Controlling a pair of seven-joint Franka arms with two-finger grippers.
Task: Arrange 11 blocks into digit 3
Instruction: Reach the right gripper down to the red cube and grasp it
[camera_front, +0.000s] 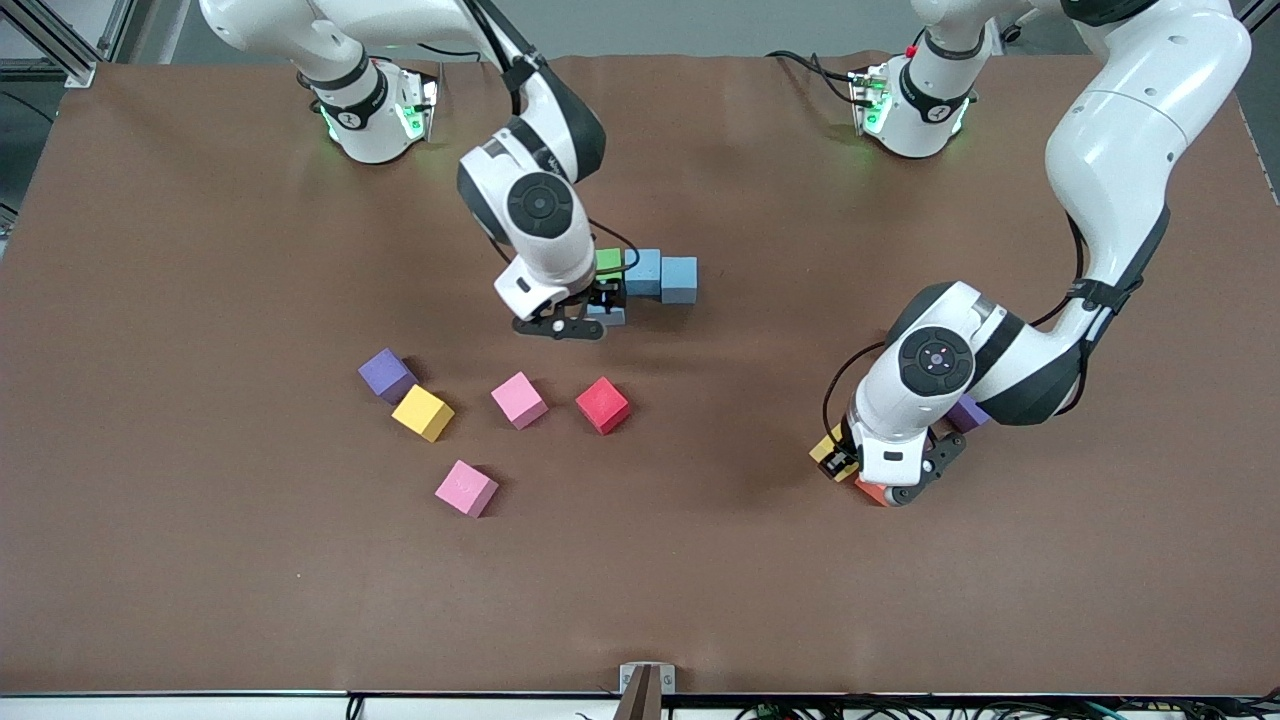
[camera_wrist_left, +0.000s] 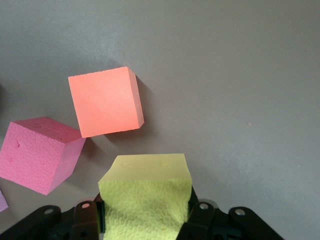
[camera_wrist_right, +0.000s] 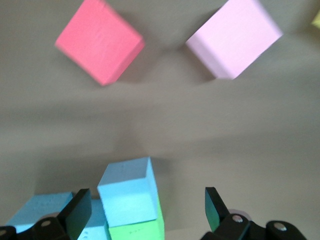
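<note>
A green block (camera_front: 608, 262) and two light blue blocks (camera_front: 643, 272) (camera_front: 679, 279) form a row at mid-table. Another light blue block (camera_front: 608, 316) lies against the green one, nearer the front camera. My right gripper (camera_front: 598, 305) (camera_wrist_right: 147, 212) is open well above that block (camera_wrist_right: 127, 192), with a wide gap at one finger. My left gripper (camera_front: 845, 462) (camera_wrist_left: 145, 205) is shut on a yellow block (camera_front: 830, 452) (camera_wrist_left: 145, 197), well above the table, toward the left arm's end. An orange block (camera_front: 872, 492) (camera_wrist_left: 106, 101) and a pink block (camera_wrist_left: 40, 152) lie on the table below it.
Loose blocks lie nearer the front camera than the row: purple (camera_front: 386, 375), yellow (camera_front: 422, 412), pink (camera_front: 519, 400), red (camera_front: 602, 404), and another pink (camera_front: 466, 488). A purple block (camera_front: 967, 412) shows partly under the left arm.
</note>
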